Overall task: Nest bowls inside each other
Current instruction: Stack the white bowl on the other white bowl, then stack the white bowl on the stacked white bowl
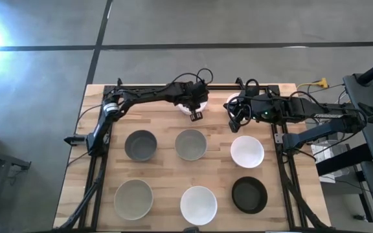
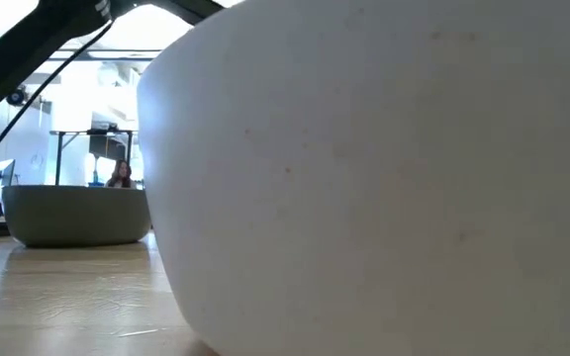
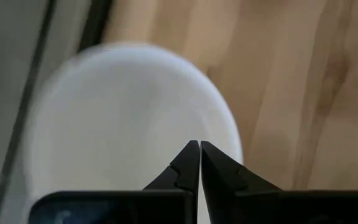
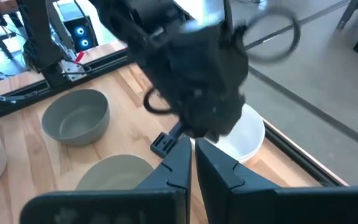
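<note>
From above, six bowls sit in two rows on the desk; the left end effector hangs clenched and empty over a white bowl at the far edge; the right end effector, also clenched and empty, waits just beside. Its own wrist view shows that white bowl below shut tips; I'd part them before pinching the rim.
</note>
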`<state>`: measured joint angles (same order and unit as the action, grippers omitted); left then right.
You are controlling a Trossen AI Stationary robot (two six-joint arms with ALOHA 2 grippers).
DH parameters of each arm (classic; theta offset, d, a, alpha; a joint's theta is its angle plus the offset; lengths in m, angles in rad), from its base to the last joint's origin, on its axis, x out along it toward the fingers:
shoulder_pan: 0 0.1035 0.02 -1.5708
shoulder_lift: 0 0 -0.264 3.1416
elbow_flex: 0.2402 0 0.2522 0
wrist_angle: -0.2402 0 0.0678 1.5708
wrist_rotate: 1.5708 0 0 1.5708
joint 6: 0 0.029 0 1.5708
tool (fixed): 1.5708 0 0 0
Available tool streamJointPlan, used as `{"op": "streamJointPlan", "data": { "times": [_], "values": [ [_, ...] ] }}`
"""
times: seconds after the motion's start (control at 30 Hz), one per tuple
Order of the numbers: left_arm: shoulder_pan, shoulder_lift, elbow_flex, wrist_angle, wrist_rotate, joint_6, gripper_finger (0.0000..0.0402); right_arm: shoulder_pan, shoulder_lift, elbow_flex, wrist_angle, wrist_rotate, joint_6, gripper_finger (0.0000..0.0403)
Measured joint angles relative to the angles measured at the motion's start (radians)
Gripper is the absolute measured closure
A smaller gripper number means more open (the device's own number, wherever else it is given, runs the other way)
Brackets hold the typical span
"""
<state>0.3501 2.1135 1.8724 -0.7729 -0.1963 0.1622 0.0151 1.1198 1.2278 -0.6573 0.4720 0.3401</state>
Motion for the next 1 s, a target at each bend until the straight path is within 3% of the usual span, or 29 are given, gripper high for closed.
{"op": "streamJointPlan", "data": {
  "times": [0.1,0.27,0.4,0.67,0.8,1.0],
  "values": [
    [0.000,-0.036,0.002,0.016,0.000,-0.011,0.0402,0.000,0.000,0.000,-0.031,0.009,0.000,0.0385],
    [0.003,-0.118,-0.015,0.046,0.037,-0.091,0.0401,-0.005,-0.001,-0.024,-0.183,0.133,0.088,0.0385],
    [0.006,-0.200,-0.051,0.084,0.088,-0.130,0.0401,-0.026,-0.009,-0.087,-0.238,0.116,0.182,0.0384],
    [0.008,-0.389,-0.237,0.102,0.097,-0.172,0.0401,-0.143,-0.018,-0.248,-0.129,-0.055,0.264,0.0334],
    [0.010,-0.518,-0.413,0.194,0.142,-0.237,0.0401,-0.256,-0.014,-0.307,-0.042,-0.204,0.255,0.0292],
    [0.010,-0.737,-0.696,0.401,0.248,-0.377,0.0401,-0.436,0.030,-0.315,-0.046,-0.348,0.162,0.0243]
  ]
}}
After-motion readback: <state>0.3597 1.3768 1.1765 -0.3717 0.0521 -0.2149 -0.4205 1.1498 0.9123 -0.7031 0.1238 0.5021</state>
